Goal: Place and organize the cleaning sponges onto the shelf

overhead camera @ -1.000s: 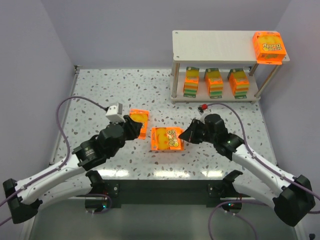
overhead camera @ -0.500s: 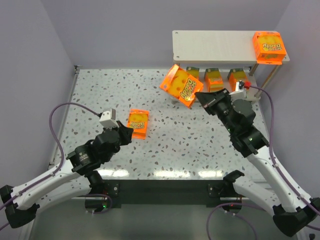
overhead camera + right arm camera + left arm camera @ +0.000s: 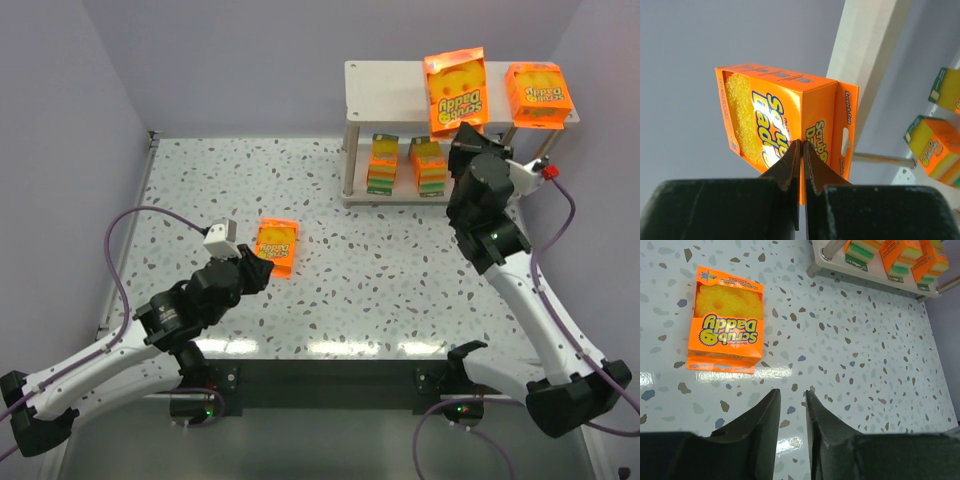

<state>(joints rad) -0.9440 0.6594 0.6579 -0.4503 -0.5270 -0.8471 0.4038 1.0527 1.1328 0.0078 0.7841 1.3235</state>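
My right gripper (image 3: pixel 462 125) is shut on the edge flap of an orange sponge pack (image 3: pixel 455 92) and holds it upright just above the shelf's top board (image 3: pixel 395 88). The right wrist view shows the fingers (image 3: pixel 790 160) pinching that pack (image 3: pixel 772 122) beside the board (image 3: pixel 867 60). Another pack (image 3: pixel 538 95) lies on the top board's right end. Two packs (image 3: pixel 383 163) (image 3: pixel 428 165) stand on the lower tier; my right arm hides the rest of that tier. One pack (image 3: pixel 276 247) (image 3: pixel 727 335) lies flat on the table. My left gripper (image 3: pixel 262 266) (image 3: pixel 792 395) is just near of it, slightly open and empty.
The speckled table (image 3: pixel 400 270) is walled by lilac panels on the left, back and right. The shelf stands at the far right; its lower tier (image 3: pixel 875 271) shows three packs in the left wrist view. Purple cables loop from both arms.
My right arm has lifted its pack from in front of the lower tier up to above the top board, and turned it upright. My left arm has barely moved.
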